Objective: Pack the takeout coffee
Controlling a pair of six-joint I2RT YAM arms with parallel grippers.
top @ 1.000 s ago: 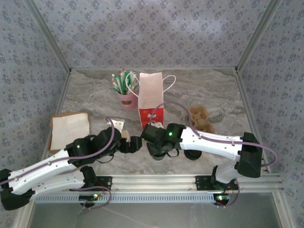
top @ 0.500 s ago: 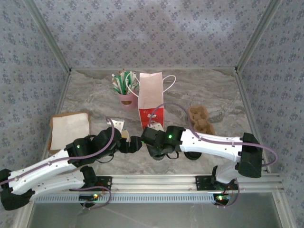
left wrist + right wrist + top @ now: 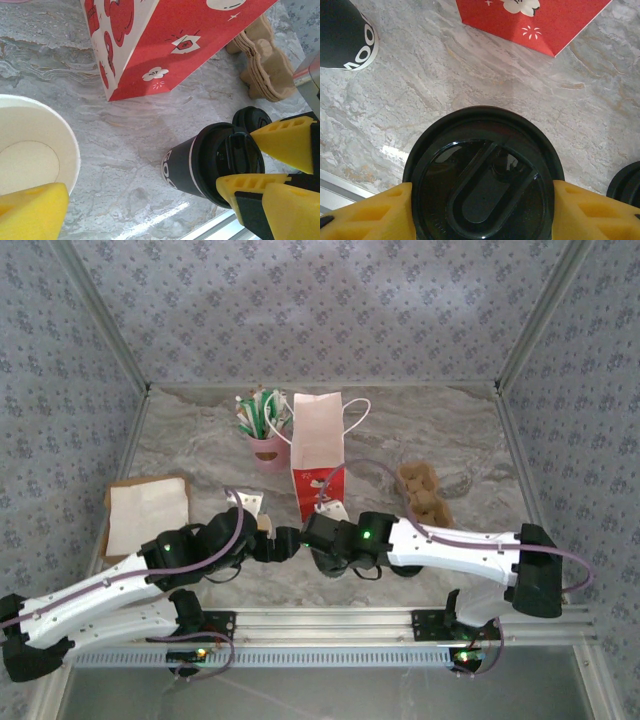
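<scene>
Takeout coffee (image 3: 30, 150) (open, cream inside) at left edge of left-wrist frame, beside a finger of left gripper (image 3: 281, 543); jaws spread wide, gripping nothing. Bare marble between it and red bag (image 3: 165, 45). Lidded cup (image 3: 480, 165) clamped by right gripper (image 3: 482, 211), close to table edge (image 3: 210, 225). Count: two cups, one bag, one loose lid (image 3: 251, 119).

the takeout coffee cup (image 3: 30, 155) runs off the left wrist view's left edge, its outer wall hidden. the red-and-white bag (image 3: 150, 45) loses its top there. the right wrist view's bottom edge cuts the lidded cup (image 3: 482, 185), its wall hidden beneath the lid; the right edge cuts the loose lid (image 3: 627, 187).
</scene>
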